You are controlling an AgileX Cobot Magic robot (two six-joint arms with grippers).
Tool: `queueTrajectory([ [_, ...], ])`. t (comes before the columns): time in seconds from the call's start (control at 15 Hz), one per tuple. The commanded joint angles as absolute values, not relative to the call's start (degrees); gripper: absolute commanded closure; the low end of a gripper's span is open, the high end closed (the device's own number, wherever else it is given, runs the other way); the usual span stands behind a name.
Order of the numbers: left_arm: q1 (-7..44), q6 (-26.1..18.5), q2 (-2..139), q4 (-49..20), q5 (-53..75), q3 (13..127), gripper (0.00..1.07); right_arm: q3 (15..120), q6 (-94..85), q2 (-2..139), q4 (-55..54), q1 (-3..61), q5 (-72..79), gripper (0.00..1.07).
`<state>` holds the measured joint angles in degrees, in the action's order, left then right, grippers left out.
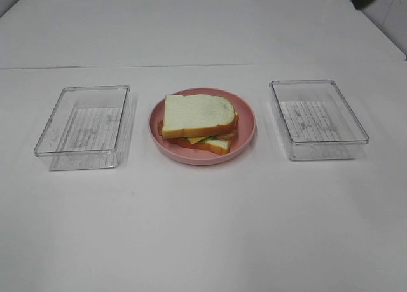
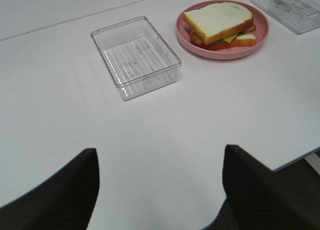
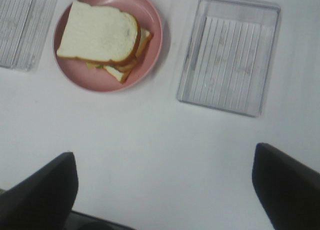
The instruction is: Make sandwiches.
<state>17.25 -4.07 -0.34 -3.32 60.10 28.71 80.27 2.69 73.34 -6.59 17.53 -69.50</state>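
Sandwich [image 1: 198,123]: one assembled stack is seen lying on the pink plate [image 1: 246,130], near the middle of the worktop [image 1: 203,228], midway between its left and right edges
Top slice [image 3: 97,32]: white bread with an orange-brown crust is laid flat over the stack and is turned slightly askew from the slice beneath
Bottom slice [image 1: 213,144]: a corner is left uncovered on the side facing the worktop's near edge
Fillings: a thin yellow edge of cheese [image 2: 229,38] and a sliver of green are seen between the slices; any other layers cannot be told apart
Left tray [image 1: 83,126]: a clear ribbed plastic tray is placed toward the left edge of the worktop, just beside the plate but apart from it; nothing is seen inside it
Right tray [image 1: 318,119]: a matching clear tray is placed toward the right edge, also apart from the plate, with nothing seen inside
Left gripper [image 2: 160,190]: the dark fingers [image 2: 60,195] are partly open, nothing is held between them, and bare worktop near the front edge is seen in the gap
Right gripper [image 3: 165,190]: the fingers [image 3: 287,190] are spread wide with nothing held, above bare worktop on the near side of the plate and right tray
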Motion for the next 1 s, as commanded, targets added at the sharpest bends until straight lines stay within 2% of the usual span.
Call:
queueTrajectory([
  [0.07,17.30,-4.07,-1.60,-3.44,59.59,28.65,0.39,69.84,1.83,64.34,-5.84,17.70,-73.74,0.20],
  [0.33,17.30,-4.47,-1.60,-3.44,59.59,28.65,0.39,48.70,1.32,44.18,-5.84,17.70,-71.22,0.20],
  [0.47,17.30,-4.41,-1.60,-3.44,59.59,28.65,0.39,37.41,0.00,29.28,-5.84,17.70,-68.35,0.20],
  [0.8,17.30,-4.30,-1.60,-3.44,59.59,28.65,0.39,30.77,-8.59,10.54,-7.45,17.70,-63.54,0.20],
  [1.0,17.30,-4.30,-1.60,-3.44,59.59,28.65,0.39,29.56,-9.97,6.53,-7.79,17.70,-61.94,0.20],
])
